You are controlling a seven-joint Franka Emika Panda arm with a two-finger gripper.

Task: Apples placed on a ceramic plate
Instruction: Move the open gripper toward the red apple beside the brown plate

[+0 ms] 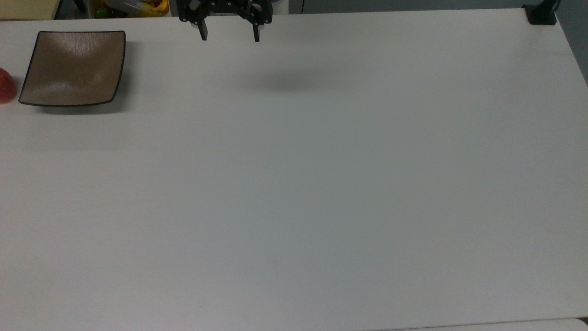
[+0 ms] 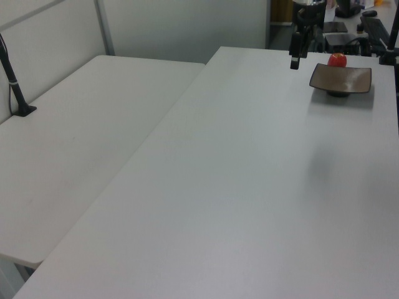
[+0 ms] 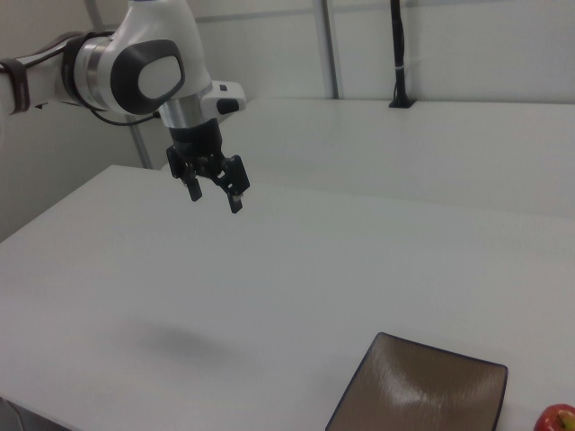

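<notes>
While gripper [image 1: 229, 36] hangs released, apple [image 1: 5, 86] sits beside empty plate [image 1: 73, 69].

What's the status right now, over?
Pincer open, empty, above the table. Apple beside the ceramic plate, not on it. Nothing in the way.

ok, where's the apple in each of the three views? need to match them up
Top view: apple cut by the top view's left edge, just left of the ceramic plate.
Left view: upper right, behind the plate's far edge.
Right view: bottom right corner, right of the plate.
Shared landmark: the square brown plate; the apple sits on the table beside it, not on it.
</notes>
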